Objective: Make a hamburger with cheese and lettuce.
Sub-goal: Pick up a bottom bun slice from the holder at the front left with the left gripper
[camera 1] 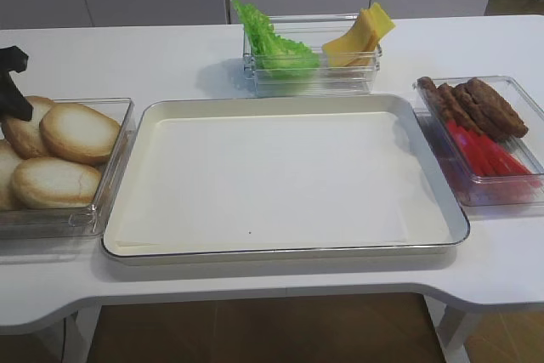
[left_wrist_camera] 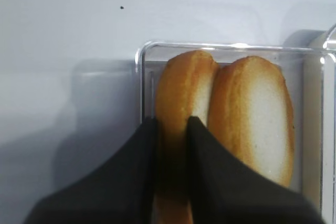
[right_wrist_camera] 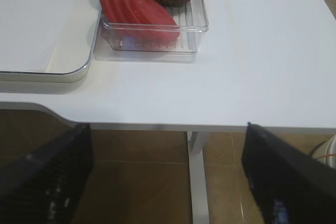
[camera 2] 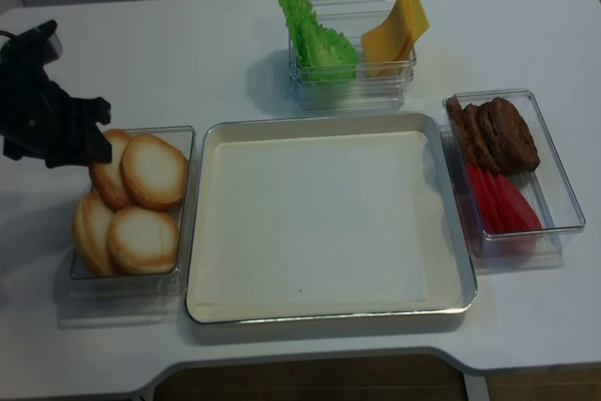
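Note:
My left gripper (left_wrist_camera: 172,121) is shut on a hamburger bun half (left_wrist_camera: 186,82) that stands on edge at the far end of a clear box (camera 2: 184,196) on the table's left. The black fingers (left_wrist_camera: 202,145) press the bun's two faces. From above the left gripper (camera 2: 92,143) shows at the box's far-left corner. Frilly green lettuce (camera 1: 270,40) and fanned yellow cheese (camera 1: 361,33) stand in a clear bin at the back. My right gripper (right_wrist_camera: 167,150) hangs open and empty past the table's front edge, with floor between its fingers.
Several more bun halves (camera 2: 141,237) fill the same box. A large white tray (camera 1: 280,176) with a metal rim lies in the middle. At the right, a clear box (camera 1: 520,95) holds brown patties (camera 1: 476,104) and red tomato slices (camera 1: 484,155).

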Robot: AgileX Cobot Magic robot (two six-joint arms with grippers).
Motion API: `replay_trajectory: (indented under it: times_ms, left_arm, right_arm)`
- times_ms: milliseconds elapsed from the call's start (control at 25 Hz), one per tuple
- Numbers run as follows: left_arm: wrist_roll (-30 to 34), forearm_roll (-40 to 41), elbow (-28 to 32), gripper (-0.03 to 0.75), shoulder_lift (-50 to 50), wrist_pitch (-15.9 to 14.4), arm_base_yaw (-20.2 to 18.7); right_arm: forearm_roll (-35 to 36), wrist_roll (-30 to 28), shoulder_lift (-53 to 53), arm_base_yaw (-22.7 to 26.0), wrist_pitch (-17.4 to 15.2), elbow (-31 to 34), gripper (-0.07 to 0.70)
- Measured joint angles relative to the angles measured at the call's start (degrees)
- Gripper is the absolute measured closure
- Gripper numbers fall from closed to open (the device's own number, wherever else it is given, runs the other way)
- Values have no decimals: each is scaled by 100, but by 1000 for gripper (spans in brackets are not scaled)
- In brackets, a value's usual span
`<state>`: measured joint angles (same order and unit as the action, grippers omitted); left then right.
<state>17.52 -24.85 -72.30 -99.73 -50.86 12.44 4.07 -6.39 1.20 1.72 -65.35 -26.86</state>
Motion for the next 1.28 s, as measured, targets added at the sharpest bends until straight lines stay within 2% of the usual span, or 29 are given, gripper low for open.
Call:
replay_trajectory:
  times_ms: [520,1280]
  left_arm:
    - [18,13,0,603,155,-28,0]
    - [27,13,-896,607,196,-853,10]
  right_arm:
    - [0,0,0,0,0,0,-64]
    - [0,0,0,0,0,0,-64]
